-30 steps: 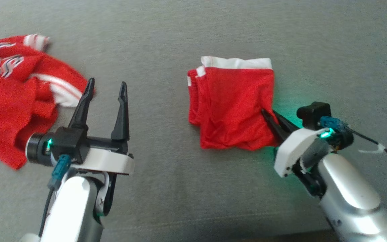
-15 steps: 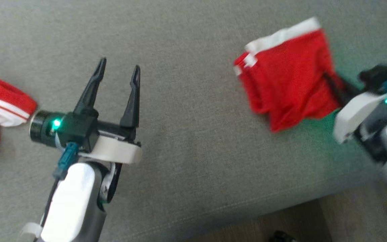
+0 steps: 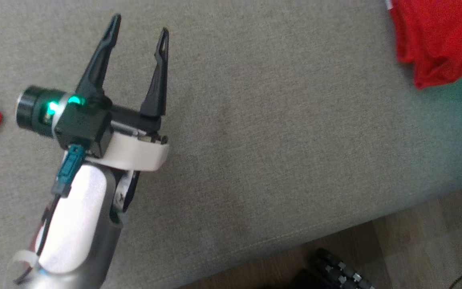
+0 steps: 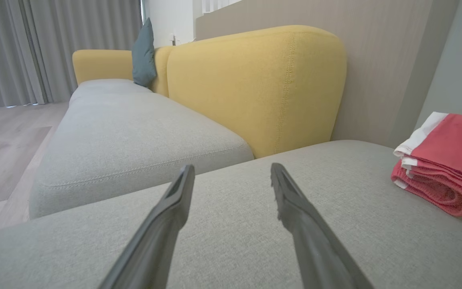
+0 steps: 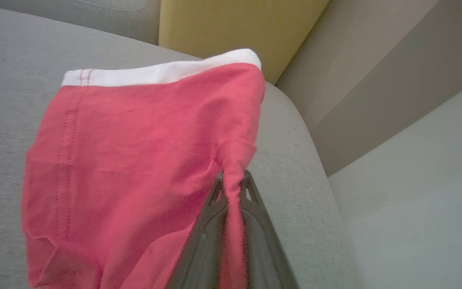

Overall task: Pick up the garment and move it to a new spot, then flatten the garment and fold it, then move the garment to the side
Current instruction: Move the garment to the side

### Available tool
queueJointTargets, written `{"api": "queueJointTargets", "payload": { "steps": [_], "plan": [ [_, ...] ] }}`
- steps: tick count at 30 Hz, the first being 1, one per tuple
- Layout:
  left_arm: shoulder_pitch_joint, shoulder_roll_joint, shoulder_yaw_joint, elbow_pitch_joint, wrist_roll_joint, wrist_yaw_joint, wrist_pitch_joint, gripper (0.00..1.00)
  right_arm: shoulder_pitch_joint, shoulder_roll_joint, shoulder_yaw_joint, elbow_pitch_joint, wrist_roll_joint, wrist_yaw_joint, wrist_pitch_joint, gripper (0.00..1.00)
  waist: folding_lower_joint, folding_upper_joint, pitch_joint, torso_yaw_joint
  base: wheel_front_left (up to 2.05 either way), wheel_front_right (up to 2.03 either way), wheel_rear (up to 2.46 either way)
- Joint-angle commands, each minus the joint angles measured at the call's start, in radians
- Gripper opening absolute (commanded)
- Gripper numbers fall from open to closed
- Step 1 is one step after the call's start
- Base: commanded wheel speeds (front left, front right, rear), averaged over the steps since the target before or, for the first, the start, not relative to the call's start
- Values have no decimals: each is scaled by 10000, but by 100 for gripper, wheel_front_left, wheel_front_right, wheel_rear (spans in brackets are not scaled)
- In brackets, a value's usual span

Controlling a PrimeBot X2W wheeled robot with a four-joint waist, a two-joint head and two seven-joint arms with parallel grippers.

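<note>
We see the left end effector (image 3: 140, 23): two long, tapering black fingers (image 3: 94, 68) on a black block (image 3: 82, 124) with a green light (image 3: 74, 99). A curved white bracket (image 3: 140, 154) meets a glossy silver forearm (image 3: 74, 224). A teal plug (image 3: 69, 163) feeds a black cable (image 3: 50, 210). The right end effector (image 5: 233, 178) has dark grey fingers with small holes.

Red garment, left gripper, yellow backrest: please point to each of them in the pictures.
red garment (image 5: 134, 152): right wrist view, middle of its top red layer.
left gripper (image 3: 140, 24): head view, midway between its two open fingertips.
yellow backrest (image 4: 255, 88): left wrist view, middle of its front face.
</note>
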Motion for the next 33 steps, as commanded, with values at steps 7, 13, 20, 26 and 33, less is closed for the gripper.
{"api": "queueJointTargets", "payload": {
  "steps": [7, 13, 20, 26, 33],
  "plan": [
    [-848, 275, 30, -617, 256, -172, 220, 100, 60, 360, -1902, 222, -1028, -7, -45, 0, -1, 0, 980, 17, 0, 0, 0],
    [-1148, 265, -89, -580, 254, -243, 243, 100, -89, 1013, -2707, 528, -1795, -7, -722, 0, -1, 0, 1474, 186, 0, 0, 0],
    [-1310, 256, -114, -458, 174, -230, 153, 100, -495, 989, -3061, 1011, -2318, -7, -1557, 0, -1, 0, 1770, 434, 0, 0, 0],
    [-1295, 184, -128, -295, 63, -169, 8, 100, -647, 981, -3331, 1482, -2599, -7, -1865, 40, -1, 0, 1792, 560, 0, 0, 0],
    [-1056, 148, -76, 66, -195, -84, -220, 100, -365, 1417, -3837, 1579, -2951, -7, -2596, 100, -1, 0, 1300, 639, 0, 0, 0]
  ]
}}
